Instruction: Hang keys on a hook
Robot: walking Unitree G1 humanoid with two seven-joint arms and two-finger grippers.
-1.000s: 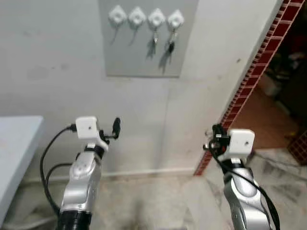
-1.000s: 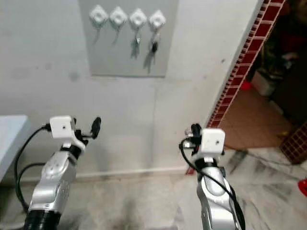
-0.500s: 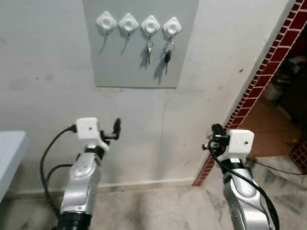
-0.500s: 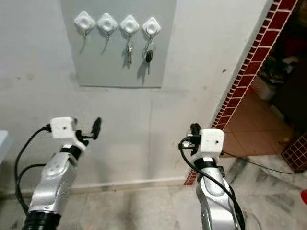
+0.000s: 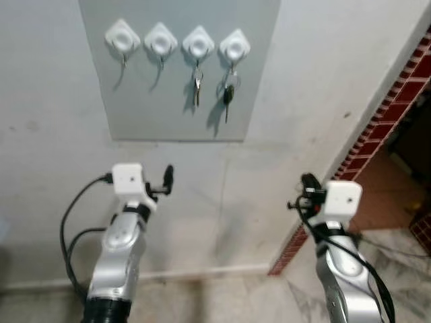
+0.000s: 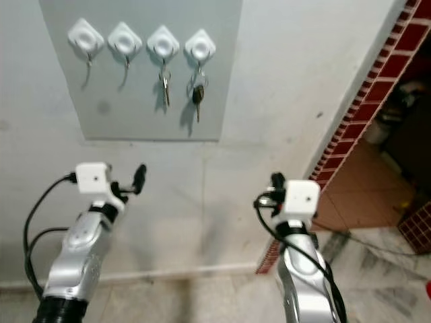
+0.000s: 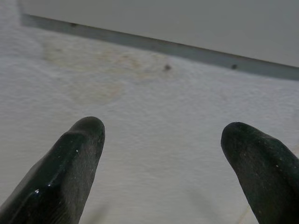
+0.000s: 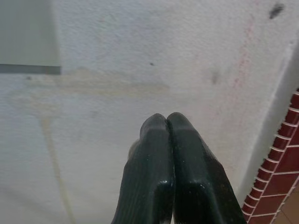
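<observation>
- On the pale wall ahead of me is a flat grey rectangular backing panel (image 5: 178, 74) carrying four white diamond-shaped plastic hooks (image 5: 178, 43) in a row.
- The hook furthest to my right holds a black-headed key on a ring (image 5: 228, 94), and the hook beside it holds a plain silver key (image 5: 196, 86). The other two hooks, towards my left, look bare; I can make out only their small metal prongs.
- My left tool (image 7: 159, 154) is raised in front of the wall below the panel, its two black fingers (image 7: 74, 163) spread wide with nothing between them.
- My right tool (image 8: 166, 158) is also raised, over by the red brick-tiled edge of the doorway (image 5: 377, 128), with its fingers pressed together. I see a bit of a key or ring poking out, so I judge it holds a key.
- Neither tool touches the hooks; both sit well below the panel.
- I judge the hanging itself not done yet, since keys already hang on hooks but I am carrying another. The next set to go up is already in my right tool; no other loose keys are visible here.
</observation>
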